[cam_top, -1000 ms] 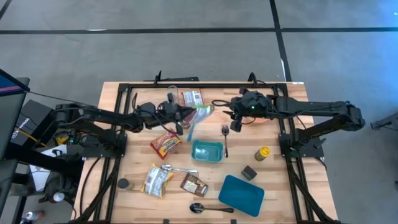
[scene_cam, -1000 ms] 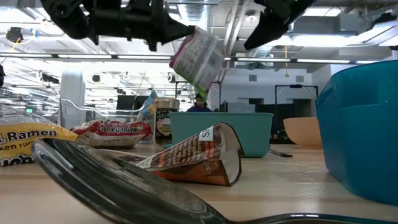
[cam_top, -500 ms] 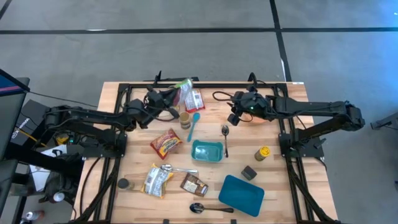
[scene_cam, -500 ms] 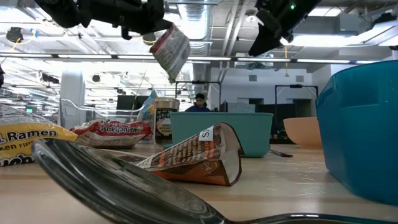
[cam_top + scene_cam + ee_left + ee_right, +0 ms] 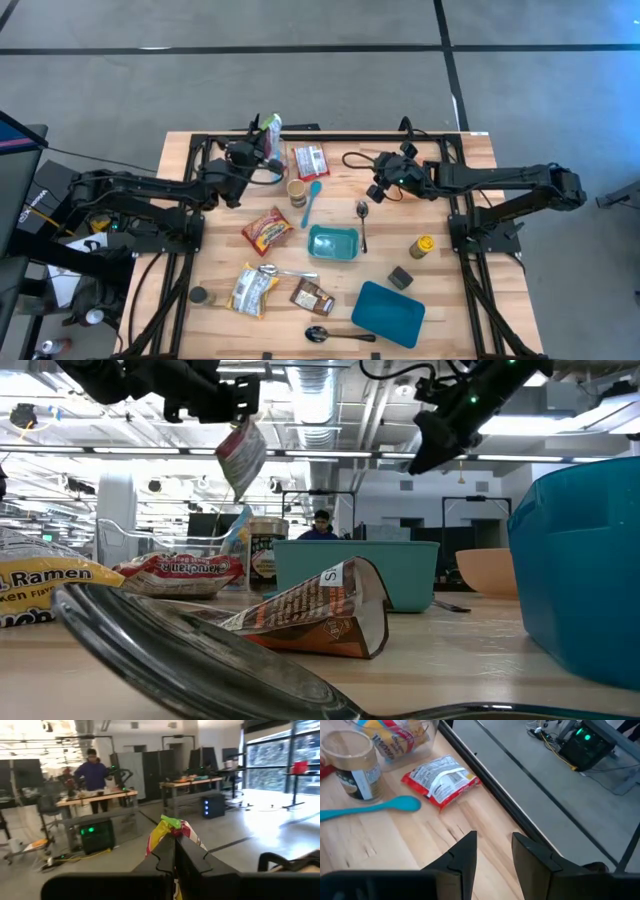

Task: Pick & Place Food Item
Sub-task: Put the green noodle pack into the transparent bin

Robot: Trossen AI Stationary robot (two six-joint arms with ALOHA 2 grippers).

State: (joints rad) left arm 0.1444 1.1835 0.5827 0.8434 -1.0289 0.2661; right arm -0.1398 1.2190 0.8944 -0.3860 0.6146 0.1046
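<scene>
Left hand (image 5: pixel 258 146), clamped tight on a snack packet (image 5: pixel 270 128), holds it aloft at upper left of the tabletop (image 5: pixel 455 305), probably for carrying; right hand (image 5: pixel 378 189) hovers half-open and empty, upper right.

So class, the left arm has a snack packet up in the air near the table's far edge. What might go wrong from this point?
1. The left claw pinches the snack packet only by its top corner, so it dangles tilted and may slip out.
2. It hangs near the glass bowl at the table's far edge; a loose release might miss and fall off the table.
3. The right claw, empty, hovers close by; the arms might clash.
</scene>
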